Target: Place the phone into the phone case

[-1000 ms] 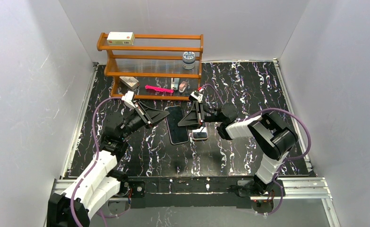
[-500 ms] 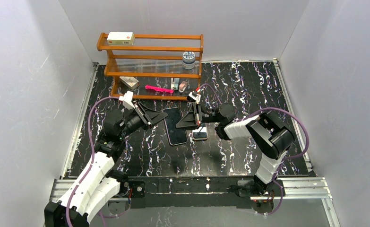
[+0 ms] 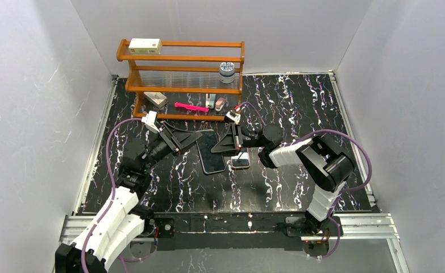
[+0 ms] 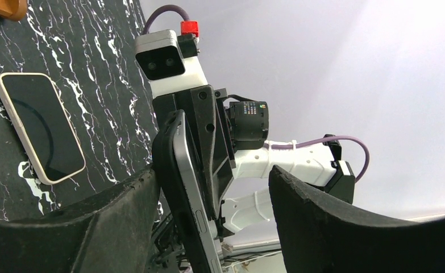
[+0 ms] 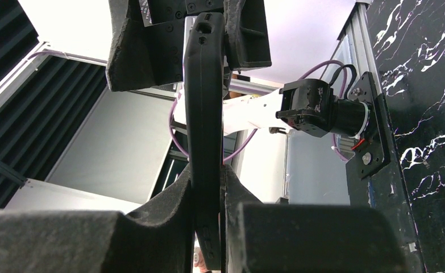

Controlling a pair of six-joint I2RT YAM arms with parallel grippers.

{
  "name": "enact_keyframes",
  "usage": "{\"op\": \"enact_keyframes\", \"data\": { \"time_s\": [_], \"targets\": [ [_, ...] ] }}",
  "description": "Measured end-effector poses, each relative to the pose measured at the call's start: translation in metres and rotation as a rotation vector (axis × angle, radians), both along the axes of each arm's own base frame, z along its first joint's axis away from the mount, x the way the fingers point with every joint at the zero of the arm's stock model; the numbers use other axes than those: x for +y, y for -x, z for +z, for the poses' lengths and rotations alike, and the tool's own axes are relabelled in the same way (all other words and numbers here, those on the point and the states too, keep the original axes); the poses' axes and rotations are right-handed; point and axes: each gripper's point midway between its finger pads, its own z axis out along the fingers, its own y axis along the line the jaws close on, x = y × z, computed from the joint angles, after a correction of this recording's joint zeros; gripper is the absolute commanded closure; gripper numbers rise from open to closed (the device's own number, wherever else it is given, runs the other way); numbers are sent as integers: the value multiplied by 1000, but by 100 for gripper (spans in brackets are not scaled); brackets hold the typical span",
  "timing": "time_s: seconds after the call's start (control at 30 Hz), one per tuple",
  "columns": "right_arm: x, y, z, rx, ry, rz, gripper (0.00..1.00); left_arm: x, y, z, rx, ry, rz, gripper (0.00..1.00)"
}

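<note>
Seating step, by judgement. The right gripper (image 5: 208, 193) clamps the phone case (image 5: 204, 102) edge-on, with the phone (image 4: 192, 190) against it. The left gripper (image 4: 211, 173) is spread astride both. Next, close squarely to press the phone home.

1. The top view looks down from above and behind the arm bases, far enough back to take in the whole table (image 3: 299, 114) up to the far shelf (image 3: 180, 60).
2. The left wrist view sits close, rolled sideways, and faces right at the right arm's camera (image 4: 167, 54).
3. The right wrist view, equally close, faces left and near, toward the left arm (image 5: 254, 111) and the near rail (image 5: 362, 34).
4. All three views share the phone (image 4: 191, 199) at mid-table.
</note>
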Motion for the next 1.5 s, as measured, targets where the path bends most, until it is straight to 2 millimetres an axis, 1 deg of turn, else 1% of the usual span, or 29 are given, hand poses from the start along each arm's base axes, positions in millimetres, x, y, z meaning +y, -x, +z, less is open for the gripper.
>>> {"op": "enact_keyframes", "data": {
  "time_s": [0.1,0.23,0.33,0.43,0.5,0.57,0.67,0.7,0.8,0.83,0.97,1.03,1.1,1.23,1.27,1.3,1.37,1.43,1.5],
  "targets": [
    [1,1,0,4,1,3,89,0,0,-1,-6,5,1,33],
    [1,2,2,6,0,5,89,0,0,-2,-13,9,4,28],
    [1,4,5,7,-5,7,89,1,-1,-6,-6,10,11,27],
    [0,5,9,7,-11,6,89,2,-2,-11,8,10,16,29],
    [0,5,12,7,-15,5,89,2,-2,-13,11,12,19,33],
    [0,5,13,7,-17,3,89,2,-2,-11,9,18,19,41],
    [0,5,13,8,-18,1,89,2,-2,-7,0,37,19,59],
    [0,5,13,8,-18,1,89,2,-2,-5,-5,45,20,67],
    [0,5,14,3,-22,3,85,2,-3,-1,-15,66,24,97],
    [0,6,14,-8,-26,1,80,3,-3,-2,-3,77,26,100],
    [0,5,12,-27,-29,-5,61,4,-5,-4,29,94,39,100],
    [1,6,11,-15,-22,0,59,4,-6,-8,36,65,43,100],
    [2,5,9,-9,-17,-1,62,4,-8,-12,48,17,51,100],
    [4,1,2,5,-5,-11,78,7,-10,-13,51,-79,72,100],
    [5,1,-1,8,-1,-14,81,8,-10,-14,54,-101,75,97],
    [6,0,-2,4,-2,-19,83,9,-10,-14,60,-118,78,90],
    [6,-1,-2,-14,-6,-26,85,11,-9,-20,89,-141,85,77],
    [7,-1,-4,-12,-3,-25,87,12,-9,-24,97,-157,88,59],
    [7,-1,-4,-7,-2,-25,88,13,-9,-28,97,-176,88,50]
  ]
}}
